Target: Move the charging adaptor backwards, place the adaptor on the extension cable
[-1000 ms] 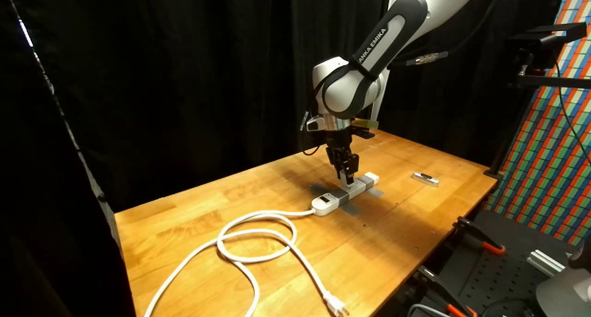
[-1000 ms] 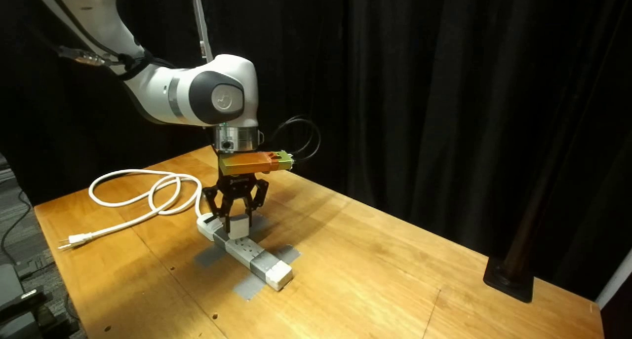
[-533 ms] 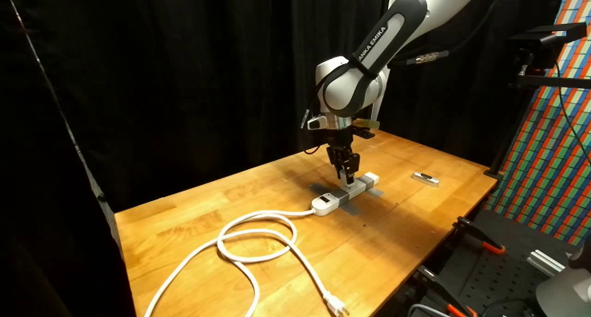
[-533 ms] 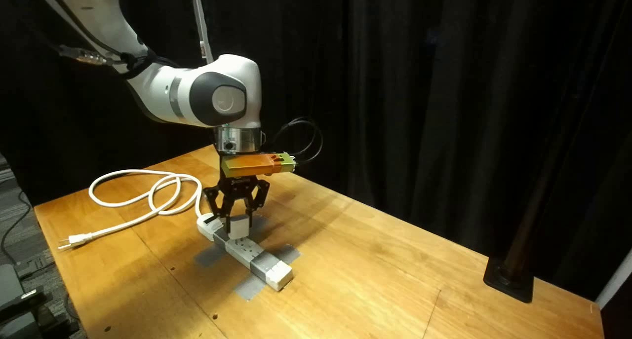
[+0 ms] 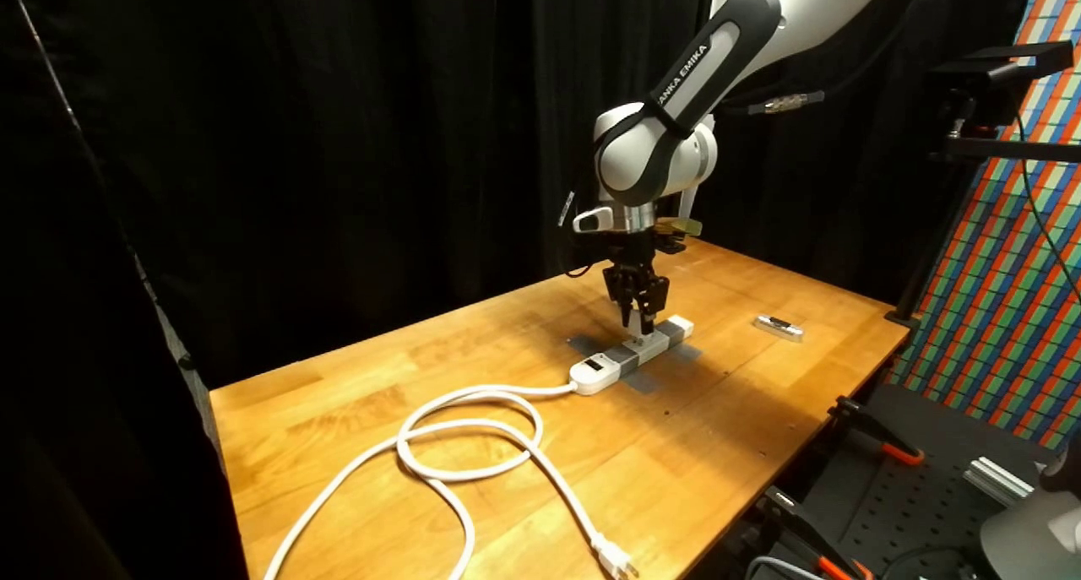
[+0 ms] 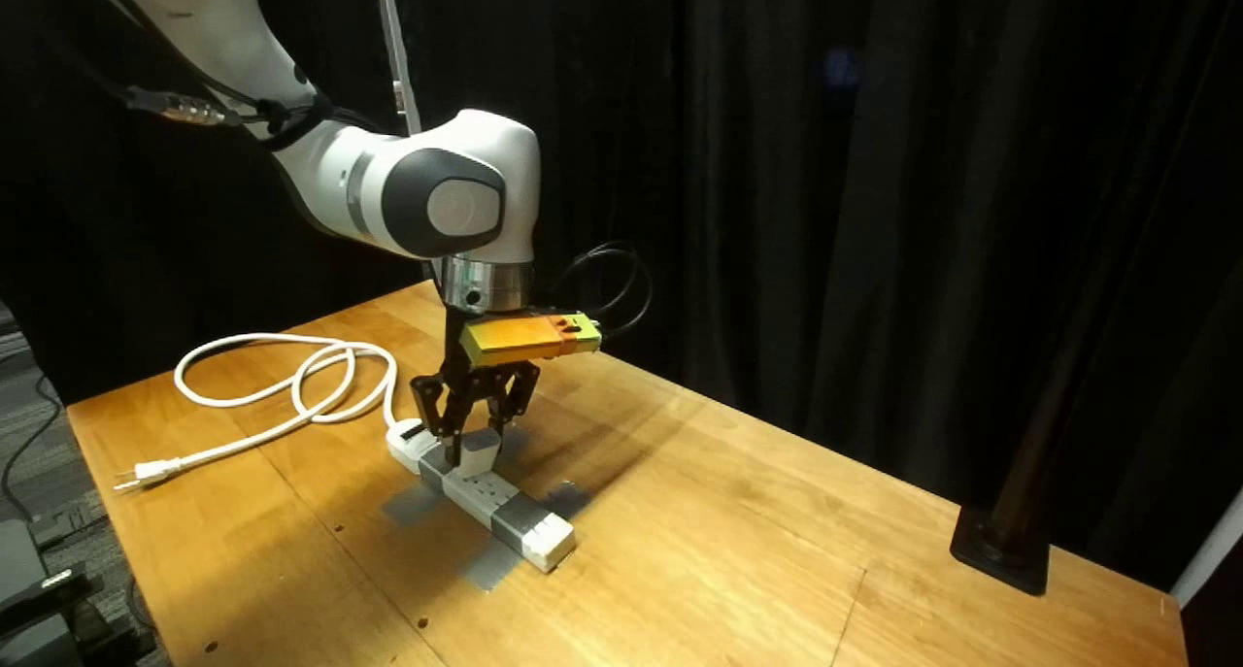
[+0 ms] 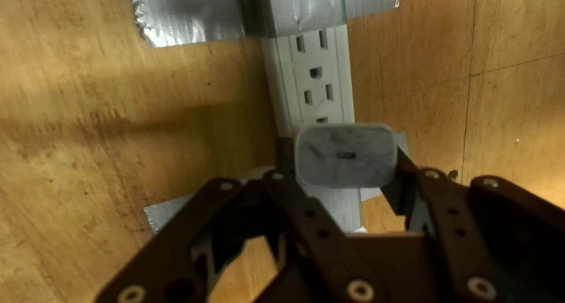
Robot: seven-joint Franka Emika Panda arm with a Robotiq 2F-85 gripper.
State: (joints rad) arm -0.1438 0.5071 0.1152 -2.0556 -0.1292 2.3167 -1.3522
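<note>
Gripper point(image 7: 343, 159) is clamped on the charger point(image 7: 345, 157) near wrist-view centre; looks kinda tilted, so pushing down could jam it against the power strip point(image 7: 318, 83).

The whitish-grey charging adaptor point(image 7: 346, 156) is held slotted end up over the extension cable point(image 6: 481, 497) (whether touching, unclear). The white strip point(image 5: 650, 346) lies taped down well inside the table's point(image 6: 680, 512) edges, cord point(image 6: 248, 441) looped, plug point(image 6: 157, 470) near one edge.

One whitish-grey blocky charging adaptor point(image 7: 346, 159), one white oblong extension cable point(image 6: 476, 497), two grey tape bands point(image 6: 519, 515), one silvery oblong object point(image 5: 779, 327), two black-and-orange clamps point(image 5: 875, 430), one black two-fingered claw point(image 6: 476, 450) and one brown wooden worktop point(image 6: 757, 521) are counted.
</note>
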